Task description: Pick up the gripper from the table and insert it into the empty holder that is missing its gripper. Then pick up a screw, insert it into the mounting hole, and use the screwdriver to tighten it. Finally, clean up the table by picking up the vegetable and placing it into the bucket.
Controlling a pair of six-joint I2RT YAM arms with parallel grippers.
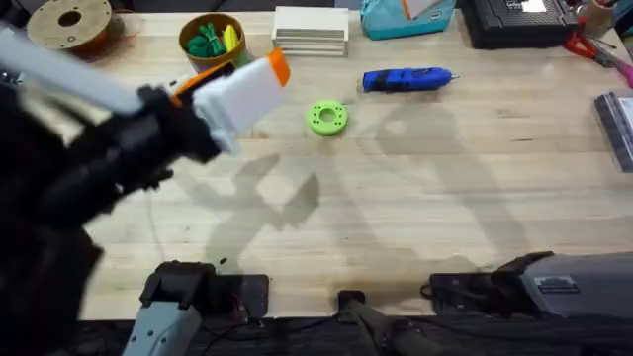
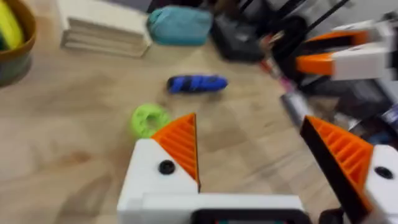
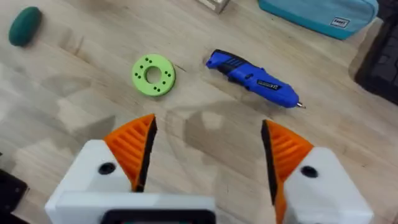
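Note:
My left gripper (image 1: 253,71) hangs high over the table's (image 1: 415,218) back left, open and empty; its orange pads (image 2: 180,140) frame the view ahead. My right gripper (image 3: 208,124) is also open and empty, above bare wood. The blue screwdriver (image 1: 406,79) (image 2: 196,83) (image 3: 252,78) lies flat at the back centre. The dark green vegetable (image 3: 25,26) rests on the wood, left of a green ring disc (image 1: 327,118) (image 3: 153,74). The bucket (image 1: 198,59) (image 2: 15,56) stands at the back left. The loose gripper and the screw are out of view. A white jaw with orange tips (image 2: 339,56) stands farther off; whether it is the holder I cannot tell.
Along the back edge sit a brown spool (image 1: 69,22), a stack of pale wooden blocks (image 1: 311,30), a teal pouch (image 1: 406,18) and a black case (image 1: 519,22). A red tool (image 1: 591,44) lies at the far right. The bucket holds green and yellow pieces.

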